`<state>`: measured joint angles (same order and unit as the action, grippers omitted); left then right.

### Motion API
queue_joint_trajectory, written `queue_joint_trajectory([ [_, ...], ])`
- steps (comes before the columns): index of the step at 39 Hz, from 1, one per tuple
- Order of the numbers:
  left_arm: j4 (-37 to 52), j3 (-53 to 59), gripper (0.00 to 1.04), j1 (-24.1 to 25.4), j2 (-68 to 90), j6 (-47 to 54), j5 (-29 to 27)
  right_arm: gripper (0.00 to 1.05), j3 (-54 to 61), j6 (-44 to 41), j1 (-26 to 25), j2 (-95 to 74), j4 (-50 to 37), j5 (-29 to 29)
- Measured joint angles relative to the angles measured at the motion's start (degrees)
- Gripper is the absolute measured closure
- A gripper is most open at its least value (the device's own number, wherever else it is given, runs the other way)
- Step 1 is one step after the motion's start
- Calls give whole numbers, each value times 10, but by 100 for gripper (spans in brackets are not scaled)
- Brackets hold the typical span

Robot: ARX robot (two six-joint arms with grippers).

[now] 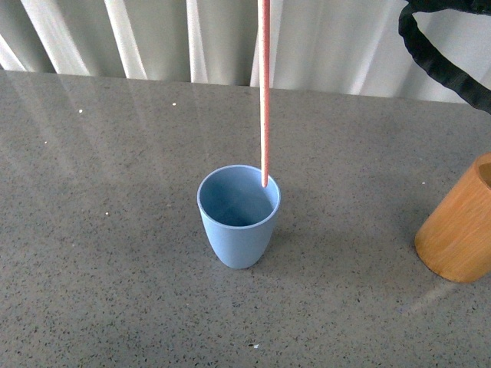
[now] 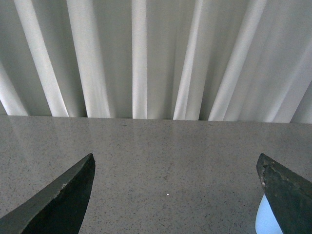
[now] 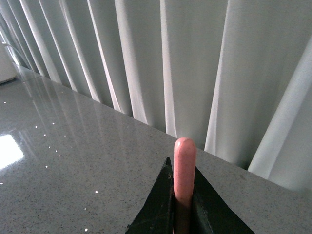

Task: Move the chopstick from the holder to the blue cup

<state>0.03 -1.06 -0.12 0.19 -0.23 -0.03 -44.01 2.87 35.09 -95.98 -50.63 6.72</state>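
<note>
The chopstick (image 1: 265, 92), a thin pale pink-red stick, hangs upright from above the front view. Its lower end is at the far right part of the blue cup's mouth, about level with the rim. The blue cup (image 1: 234, 238) stands upright mid-table. My right gripper (image 3: 183, 168) is shut on the chopstick (image 3: 185, 156), whose rounded end pokes out between the dark fingers. My left gripper (image 2: 175, 158) is open over bare table with nothing between its fingers; a sliver of the blue cup (image 2: 268, 219) shows beside one finger. The orange-brown holder (image 1: 460, 230) stands at the right edge.
The grey speckled table (image 1: 115, 230) runs back to a white pleated curtain (image 1: 153, 38). A black cable (image 1: 437, 54) loops in at the top right of the front view. Neither gripper appears in that view.
</note>
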Motion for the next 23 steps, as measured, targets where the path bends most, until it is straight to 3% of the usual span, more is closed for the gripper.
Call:
queue_joint_trajectory([
  [23, 0, 0, 7, 0, 0, 0, 0, 103, -1, 18, 5, -73, -48, -3],
])
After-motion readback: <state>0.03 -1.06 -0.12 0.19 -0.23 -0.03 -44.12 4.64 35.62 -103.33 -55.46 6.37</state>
